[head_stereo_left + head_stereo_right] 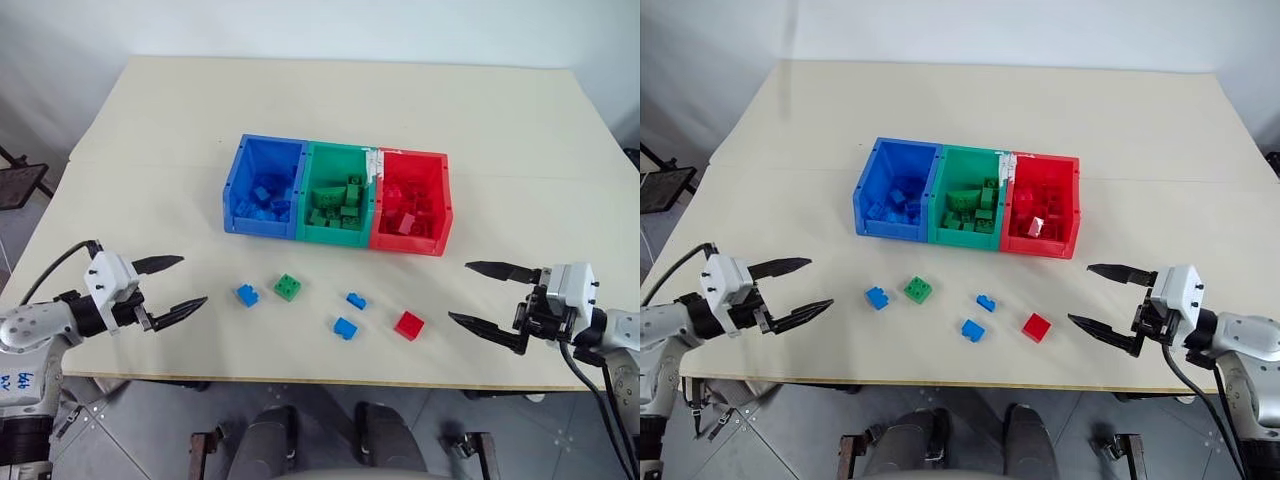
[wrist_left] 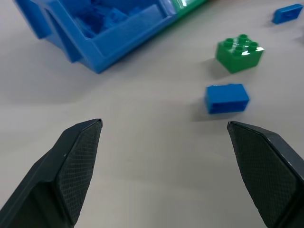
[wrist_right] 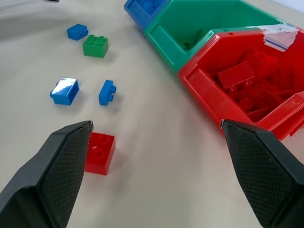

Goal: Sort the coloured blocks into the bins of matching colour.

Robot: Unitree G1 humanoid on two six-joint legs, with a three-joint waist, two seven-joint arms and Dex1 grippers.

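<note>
Left tool [image 1: 170, 283]: lower left of the head view, fingers spread wide, nothing between them, hovering over the table [image 1: 140, 120] well clear of any brick.
Loose bricks, left to right: blue brick [image 1: 247, 295], green brick [image 1: 288, 287], another blue brick [image 1: 356, 300], small blue brick [image 1: 345, 328], red brick [image 1: 408, 325]. All lie on the bare table in front of the bins, lower middle of the frame.
Count: five loose, by my tally three blue, one green, one red.
Bins: three joined in a row at centre frame, blue bin [image 1: 238, 175], green bin [image 1: 338, 150], red bin [image 1: 444, 190]. Each already holds a pile of bricks of its own colour, too jumbled to count.
Handling: hard, light plastic I'd judge, stiff and smooth, so likely to skid or pop out of a loose pinch.
Where to hold: across two flat opposite sides, low on the body, not over the studs.
Right tool [image 1: 490, 295]: lower right, fingers wide apart and empty, the red brick nearest it.
</note>
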